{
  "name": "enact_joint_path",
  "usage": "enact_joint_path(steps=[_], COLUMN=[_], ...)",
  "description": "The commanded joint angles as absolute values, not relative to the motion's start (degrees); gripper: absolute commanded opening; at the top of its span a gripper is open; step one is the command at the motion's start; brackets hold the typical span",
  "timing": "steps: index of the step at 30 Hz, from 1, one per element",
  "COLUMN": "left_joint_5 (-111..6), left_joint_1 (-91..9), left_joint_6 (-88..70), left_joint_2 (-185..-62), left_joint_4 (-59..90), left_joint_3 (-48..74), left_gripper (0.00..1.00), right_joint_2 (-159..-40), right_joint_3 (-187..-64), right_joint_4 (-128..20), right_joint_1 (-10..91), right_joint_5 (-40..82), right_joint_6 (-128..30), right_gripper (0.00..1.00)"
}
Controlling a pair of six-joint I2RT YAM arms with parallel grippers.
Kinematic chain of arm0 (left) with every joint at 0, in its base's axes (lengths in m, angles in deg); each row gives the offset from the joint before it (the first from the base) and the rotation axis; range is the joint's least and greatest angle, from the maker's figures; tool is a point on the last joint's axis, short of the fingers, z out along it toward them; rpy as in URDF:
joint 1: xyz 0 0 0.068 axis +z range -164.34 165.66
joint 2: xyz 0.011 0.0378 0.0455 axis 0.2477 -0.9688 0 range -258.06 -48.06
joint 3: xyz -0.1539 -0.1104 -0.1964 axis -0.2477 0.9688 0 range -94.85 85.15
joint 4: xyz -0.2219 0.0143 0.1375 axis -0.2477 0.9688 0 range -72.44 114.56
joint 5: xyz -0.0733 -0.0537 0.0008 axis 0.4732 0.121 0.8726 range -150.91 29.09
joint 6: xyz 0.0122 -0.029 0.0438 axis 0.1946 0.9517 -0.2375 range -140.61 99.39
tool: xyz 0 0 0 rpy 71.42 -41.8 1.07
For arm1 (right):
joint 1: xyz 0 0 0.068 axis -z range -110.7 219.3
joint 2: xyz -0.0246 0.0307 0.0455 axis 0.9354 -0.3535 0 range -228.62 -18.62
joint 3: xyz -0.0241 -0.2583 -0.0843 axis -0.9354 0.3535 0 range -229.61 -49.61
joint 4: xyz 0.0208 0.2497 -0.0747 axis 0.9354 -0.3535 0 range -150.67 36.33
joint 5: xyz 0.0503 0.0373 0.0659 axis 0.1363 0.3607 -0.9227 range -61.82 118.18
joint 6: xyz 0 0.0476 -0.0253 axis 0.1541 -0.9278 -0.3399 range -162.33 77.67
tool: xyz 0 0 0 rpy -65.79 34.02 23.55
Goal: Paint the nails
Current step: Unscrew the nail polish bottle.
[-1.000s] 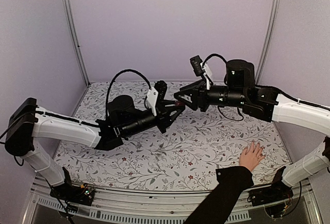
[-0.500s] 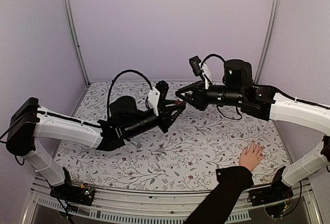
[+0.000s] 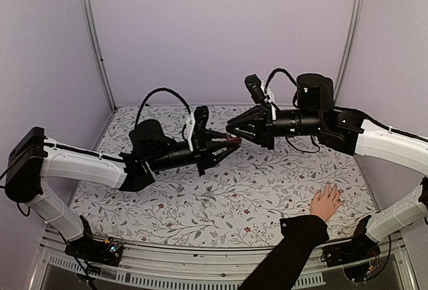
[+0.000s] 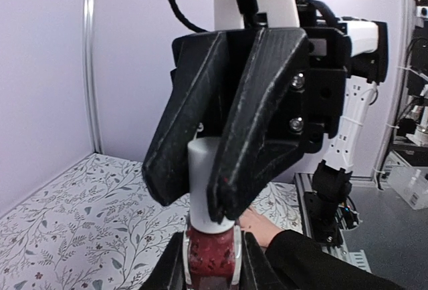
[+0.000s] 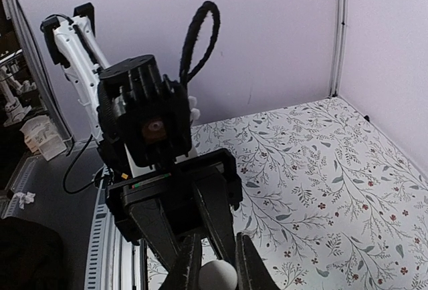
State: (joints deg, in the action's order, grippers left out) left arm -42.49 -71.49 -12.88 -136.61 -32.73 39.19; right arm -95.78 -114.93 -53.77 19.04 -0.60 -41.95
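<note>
Currently, the left gripper [image 3: 227, 145] is clenched on the dark-red bottle [image 4: 210, 255] and holds it in the air over the middle of the desk [image 3: 267, 190], with the cap end pointing up. The left wrist view shows the glass pinched on both sides.

The white cap [image 4: 202, 183] sits on the bottle neck. No gap shows between the two, so treat the bottle as not yet opened.

The right gripper [image 3: 231, 132] meets the bottle from the right and is clamped on the cap, one finger on each side.

Farther right, near the front edge, the hand [image 3: 326, 202] lies flat on the desk with its fingers spread and its black sleeve [image 3: 287, 246] behind it, well apart from both grippers. The nails [image 3: 332, 188] are too small to tell whether any carry polish.

Judged progress: early. Remaining steps: unscrew the cap, carry the brush to the hand, coat each nail.
</note>
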Motion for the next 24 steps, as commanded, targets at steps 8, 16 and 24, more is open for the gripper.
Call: enact_joint_path(steps=[8,16,24], left_joint_5=[-15.93,-7.95,-17.65], left_joint_1=[-72.09,-72.25,-71.48], left_joint_6=[-11.81,-8.85,-11.02], left_joint_2=[-136.6,-137.68,-134.81], left_joint_4=[-36.1,-40.73,-41.27], left_joint_3=[36.07,35.84,39.58], left_gripper=[0.0,0.0,0.0], right_joint_2=[-94.47,-95.37,-94.3], right_joint_3=[-118.07,-119.18,-118.98], right_joint_4=[-59.61,-63.36,-62.52], right_joint_1=[18.4,18.23,18.27], right_joint_5=[-20.43,-28.82,-24.23], right_joint_6=[-29.96,-25.37,-26.19], right_gripper=[0.0,0.0,0.15])
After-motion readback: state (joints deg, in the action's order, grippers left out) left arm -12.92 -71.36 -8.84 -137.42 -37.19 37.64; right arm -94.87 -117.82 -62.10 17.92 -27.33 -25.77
